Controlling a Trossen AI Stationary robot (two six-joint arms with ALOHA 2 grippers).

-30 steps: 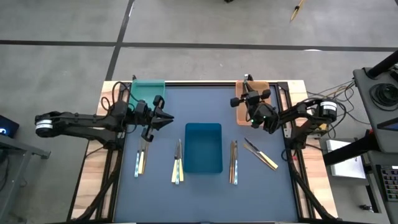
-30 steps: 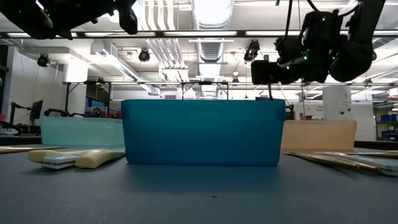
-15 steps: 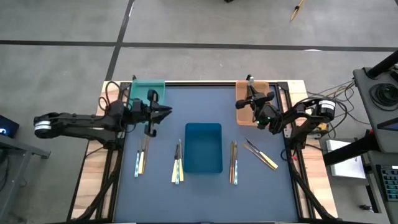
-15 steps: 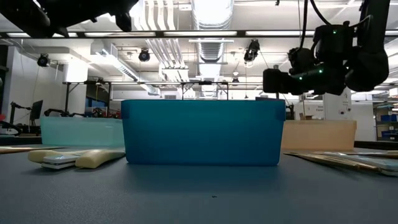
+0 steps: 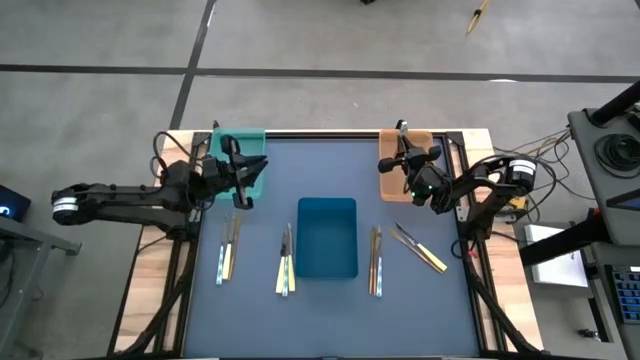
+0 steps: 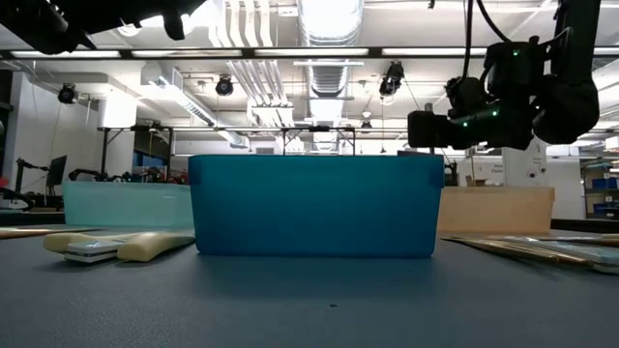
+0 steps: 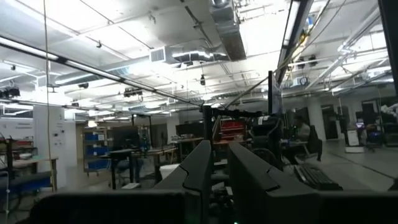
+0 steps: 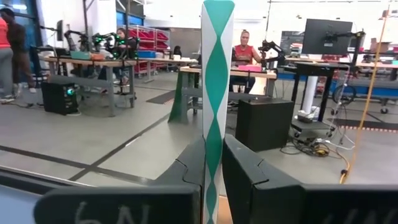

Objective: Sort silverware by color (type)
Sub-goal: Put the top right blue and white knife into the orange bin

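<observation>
Silverware: four small groups lie lengthwise on the mat beside the blue tray.
Left gripper: raised over the teal tray, fingers pressed together, empty; nearest utensils lie just below.
Right gripper: over the orange tray, clamping a green-and-white patterned handle.

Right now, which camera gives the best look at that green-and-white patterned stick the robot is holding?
The right wrist view: the patterned stick stands upright between the right gripper's fingers, its pattern plain. The high view shows only a sliver over the orange tray. The low and left wrist views don't show it clearly.
</observation>
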